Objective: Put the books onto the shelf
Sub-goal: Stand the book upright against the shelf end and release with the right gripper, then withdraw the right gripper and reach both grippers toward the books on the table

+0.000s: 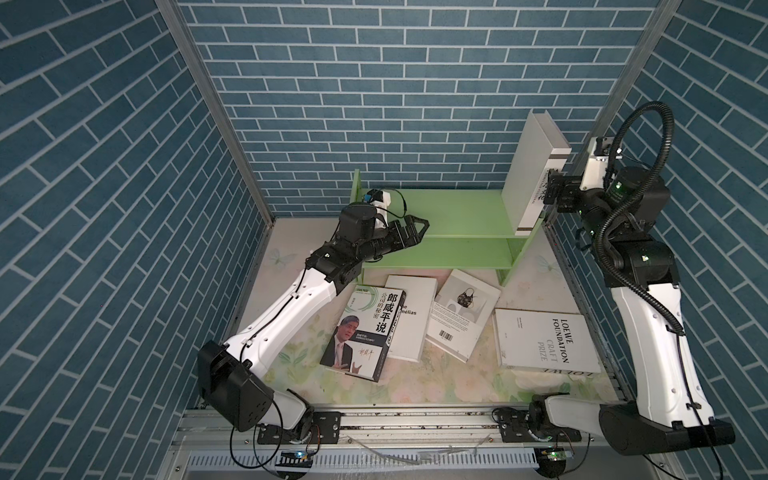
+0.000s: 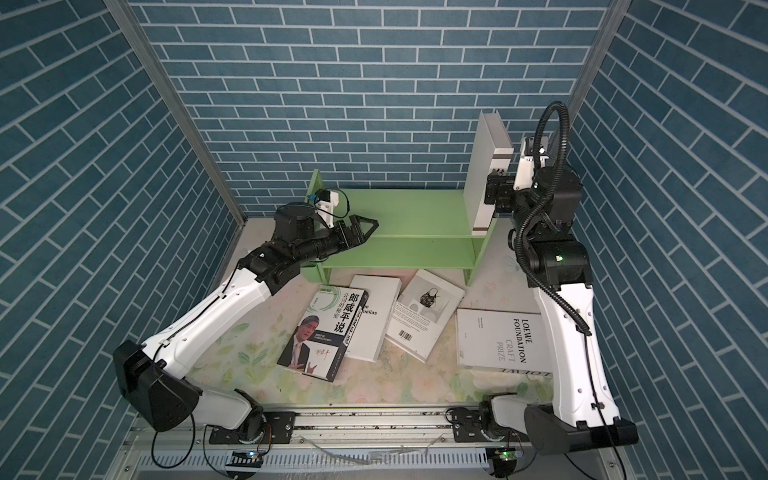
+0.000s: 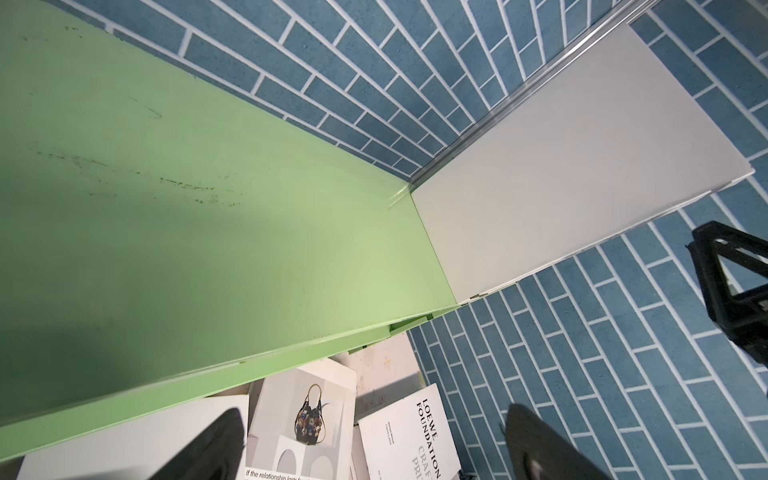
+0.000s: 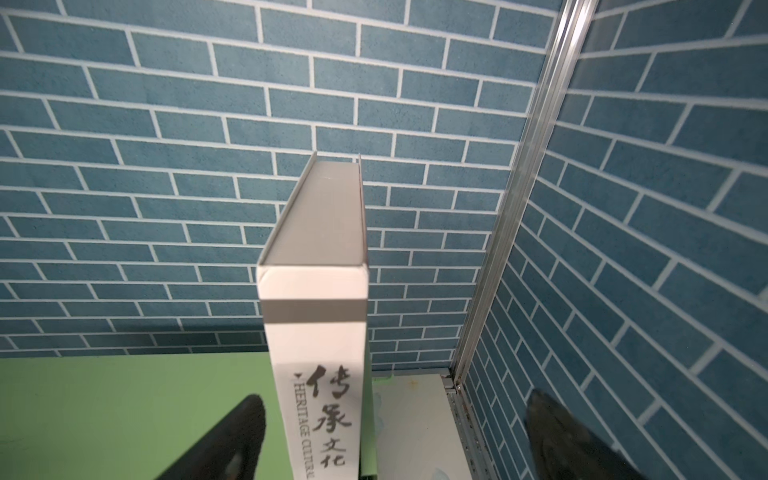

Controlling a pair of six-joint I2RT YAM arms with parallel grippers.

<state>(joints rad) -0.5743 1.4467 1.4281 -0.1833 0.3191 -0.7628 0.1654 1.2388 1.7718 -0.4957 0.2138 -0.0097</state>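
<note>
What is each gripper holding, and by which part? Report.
Nothing is held. The right gripper is open, its jaws wide either side of the spine of the white book, which stands upright on the green shelf. The left gripper is open and empty.

Five books (image 1: 544, 340), one shelf (image 1: 449, 208)

Green shelf (image 2: 415, 216) at the back w/ one tall white book (image 2: 478, 178) standing upright on its right end, right claw (image 2: 493, 193) right at the spine. Left claw (image 2: 365, 226) hangs over the shelf's left half. 4 others lie flat on the counter (image 2: 232, 357) in front: portrait book (image 2: 320, 332) overlapping a plain white book (image 2: 374, 328), then bag-cover book (image 2: 424, 316) and LOEWE book (image 2: 498, 340).
</note>
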